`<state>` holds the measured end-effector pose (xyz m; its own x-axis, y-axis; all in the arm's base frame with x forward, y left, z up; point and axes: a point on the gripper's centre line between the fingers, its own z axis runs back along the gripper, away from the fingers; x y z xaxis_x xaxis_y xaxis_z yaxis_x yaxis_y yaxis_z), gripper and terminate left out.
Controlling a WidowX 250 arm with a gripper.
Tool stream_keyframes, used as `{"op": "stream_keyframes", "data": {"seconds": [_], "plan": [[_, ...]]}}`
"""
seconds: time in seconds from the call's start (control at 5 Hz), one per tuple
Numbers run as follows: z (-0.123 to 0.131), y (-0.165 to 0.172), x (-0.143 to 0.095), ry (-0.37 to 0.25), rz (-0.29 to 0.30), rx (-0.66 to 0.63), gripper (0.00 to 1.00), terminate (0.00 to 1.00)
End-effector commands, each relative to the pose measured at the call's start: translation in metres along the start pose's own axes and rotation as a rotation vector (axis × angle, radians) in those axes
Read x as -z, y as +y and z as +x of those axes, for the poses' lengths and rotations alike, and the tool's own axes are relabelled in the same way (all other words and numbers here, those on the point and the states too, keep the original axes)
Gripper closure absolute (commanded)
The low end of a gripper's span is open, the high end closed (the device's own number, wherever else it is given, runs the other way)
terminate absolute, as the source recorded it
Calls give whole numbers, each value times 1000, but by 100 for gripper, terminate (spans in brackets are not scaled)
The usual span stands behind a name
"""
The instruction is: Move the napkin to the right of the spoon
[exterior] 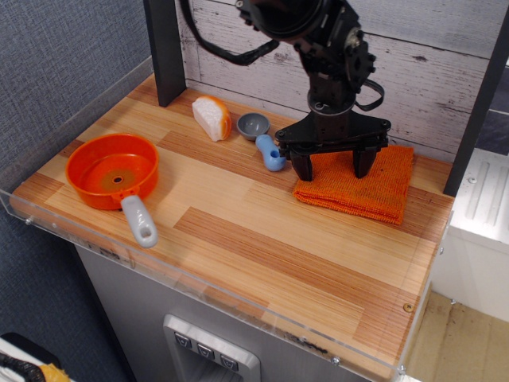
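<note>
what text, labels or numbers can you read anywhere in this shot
None can be read.
The napkin, spoon, orange pan and the gripper carry no visible print.
The buttons on the grey panel below the counter may bear marks, too small to read.

Black arm reaching down, hand pointing downward (fingers spread), seemingly empty.
</note>
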<state>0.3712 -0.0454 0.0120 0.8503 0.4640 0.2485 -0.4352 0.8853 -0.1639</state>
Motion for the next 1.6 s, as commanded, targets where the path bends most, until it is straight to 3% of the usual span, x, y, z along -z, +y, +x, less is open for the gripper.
{"op": "stream_keyframes", "data": {"seconds": [0.0, 0.8, 1.4], "plan": [[18, -11, -48, -110, -51, -9, 0, 0], [40, -50, -136, -285, -195, -35, 0, 0], [43, -35, -155, -350, -182, -56, 0, 0]]}}
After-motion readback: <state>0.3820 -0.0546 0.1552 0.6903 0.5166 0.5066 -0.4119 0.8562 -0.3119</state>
